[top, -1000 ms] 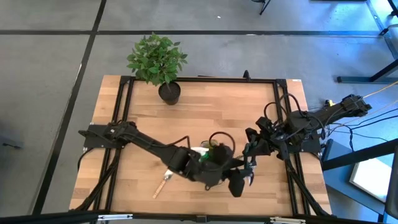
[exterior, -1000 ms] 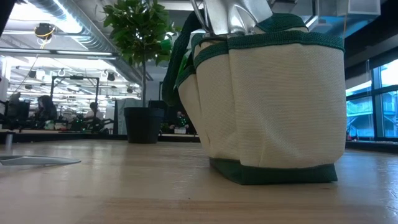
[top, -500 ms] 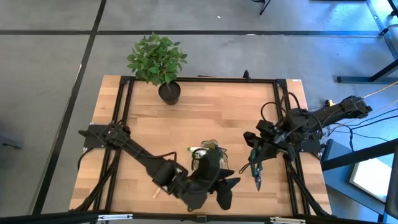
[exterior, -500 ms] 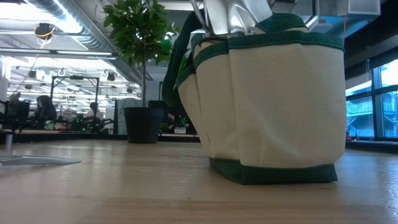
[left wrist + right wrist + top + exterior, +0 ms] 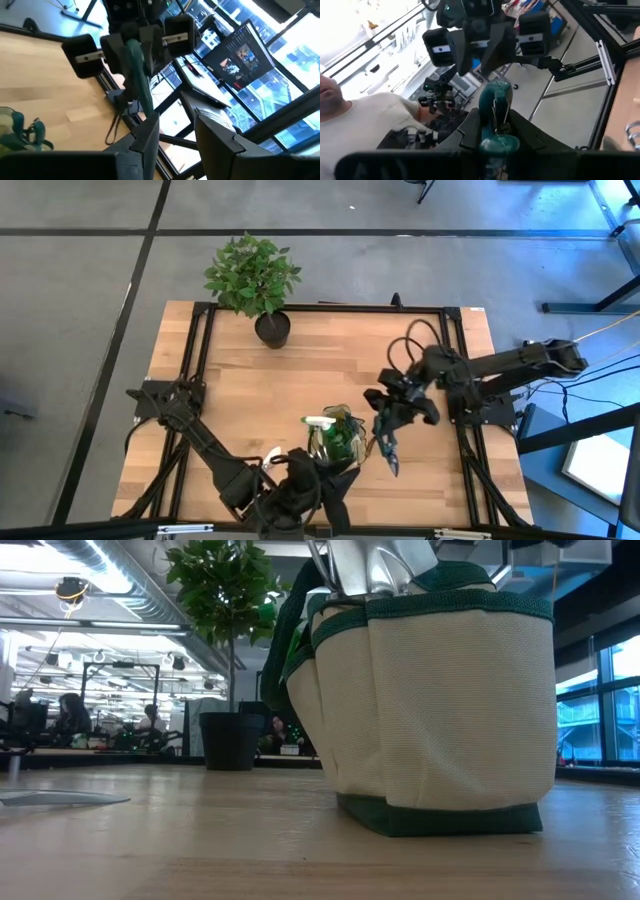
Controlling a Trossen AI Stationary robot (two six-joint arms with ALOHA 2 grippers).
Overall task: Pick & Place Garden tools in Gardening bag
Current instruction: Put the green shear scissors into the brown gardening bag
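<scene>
The gardening bag [image 5: 338,438] stands near the table's front middle, with a green spray bottle's white trigger [image 5: 318,421] showing in it. The low view has the bag [image 5: 440,700] close up, with a metal tool [image 5: 375,565] sticking out of its top. My right gripper [image 5: 385,428], just right of the bag, is shut on a green-handled garden tool [image 5: 390,455]. My left gripper [image 5: 312,502] is at the near edge in front of the bag, open, with nothing between its fingers [image 5: 150,135]. My right gripper pinches the tool's green handle [image 5: 495,139] between its two fingers, and the handle runs on past the fingertips. In the high view the tool points from the gripper toward the table's near edge. The left wrist view shows the tool [image 5: 139,80] hanging slanted, clear of the table.
A leafy plant in a black pot [image 5: 271,328] stands at the far edge, left of the middle. A light tool end [image 5: 270,457] shows beside my left arm. A person in a light shirt [image 5: 365,130] is beyond the near edge.
My left gripper has swung along the near edge from the bag's right to in front of the bag, toward the table's left. My right gripper has carried the green-handled tool toward the bag and turned as it went.
</scene>
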